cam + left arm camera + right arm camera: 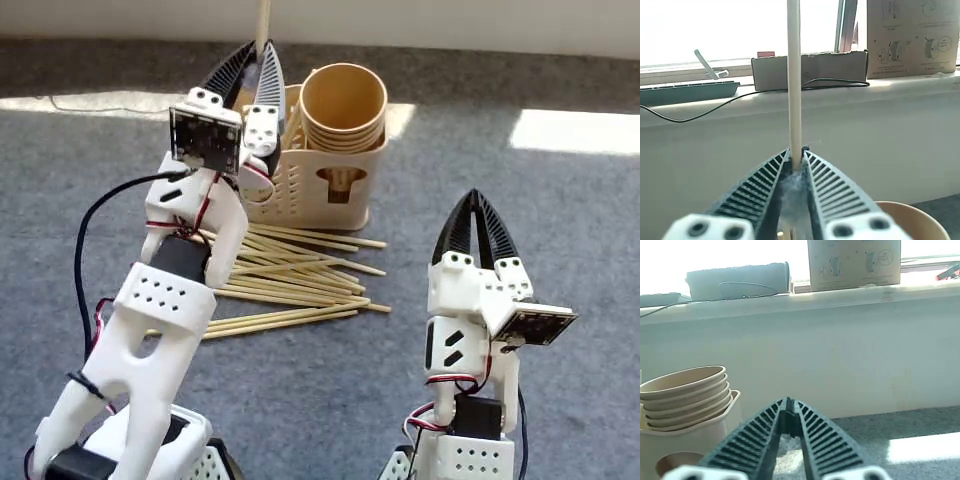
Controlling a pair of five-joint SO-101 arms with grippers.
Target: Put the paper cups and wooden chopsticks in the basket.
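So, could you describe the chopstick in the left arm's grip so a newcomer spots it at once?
Find the cream basket holding stacked paper cups on the grey carpet. Close by, the left end effector holds one chopstick upright; most other chopsticks lie flat in a heap.

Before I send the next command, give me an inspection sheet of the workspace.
Surface: grey carpet.
Job's things: paper cups stacked in the basket; chopstick pile on the carpet before it.
Clutter: nothing seen.
Grippers: left gripper, jaws shut on one upright chopstick beside the cups; right gripper, jaws shut, empty.
Cables: black cable beside the left arm.
Surroundings: white wall, cardboard boxes on the sill.
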